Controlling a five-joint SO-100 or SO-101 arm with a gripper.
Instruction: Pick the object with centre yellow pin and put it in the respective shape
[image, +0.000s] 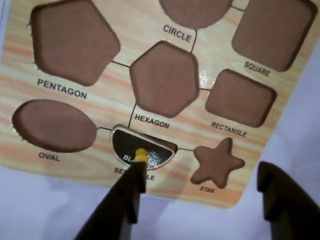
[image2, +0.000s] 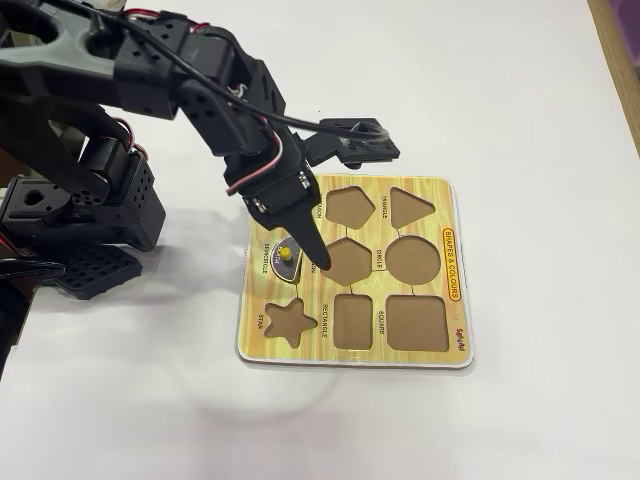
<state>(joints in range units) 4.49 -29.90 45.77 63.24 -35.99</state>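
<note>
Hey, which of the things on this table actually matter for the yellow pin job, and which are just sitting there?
Part of the job:
- dark semicircle piece with the yellow knob
- semicircle cutout, the piece lying in it
- shapes board
- the tool, open

Just there:
- oval cutout
- star cutout
- hexagon cutout
- square cutout

Plain white tabletop (image2: 520, 90) under soft even light; strip of tan wood edge (image2: 622, 60) at two o'clock.
</note>
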